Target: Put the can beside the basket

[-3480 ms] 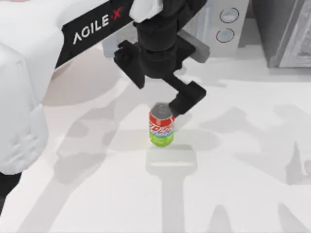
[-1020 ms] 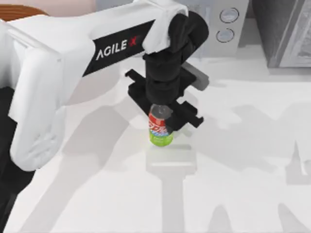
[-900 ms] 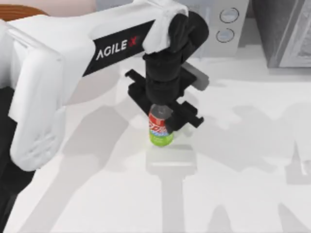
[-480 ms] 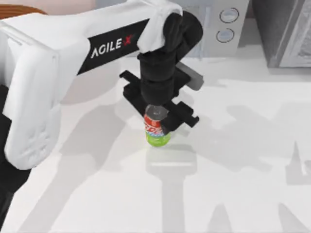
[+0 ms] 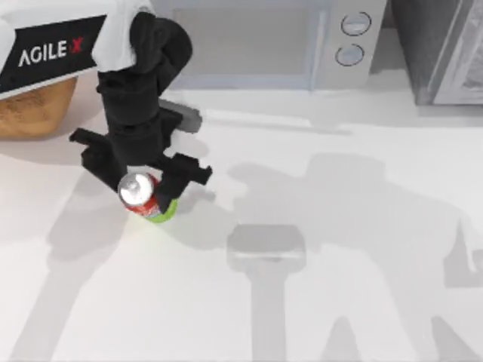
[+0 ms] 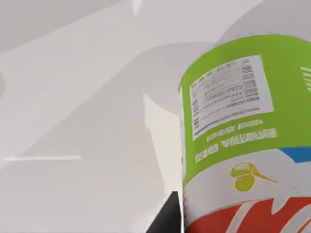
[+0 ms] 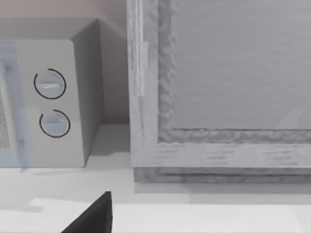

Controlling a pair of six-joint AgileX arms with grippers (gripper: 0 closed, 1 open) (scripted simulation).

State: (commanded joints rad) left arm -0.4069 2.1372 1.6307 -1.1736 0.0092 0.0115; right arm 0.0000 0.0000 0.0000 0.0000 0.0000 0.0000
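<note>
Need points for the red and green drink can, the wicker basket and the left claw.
Red-and-green cylindrical drink can [image 5: 138, 189]: top view, silver lid.
Orange-brown woven wicker basket [image 5: 34, 109]: top view, ribbed outer wall.
Left claw [image 5: 143, 188]: top view, midway between its black fingertips, shut on the can.

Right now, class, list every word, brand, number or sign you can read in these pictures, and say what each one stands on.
"AGILE X": white letters with a red X, on the black panel of the left arm.
Can: white label block and white words on the green part, too blurred to read; the white lettering on the red band is cut off.
Microwave: two round dials, no readable marks.
</note>
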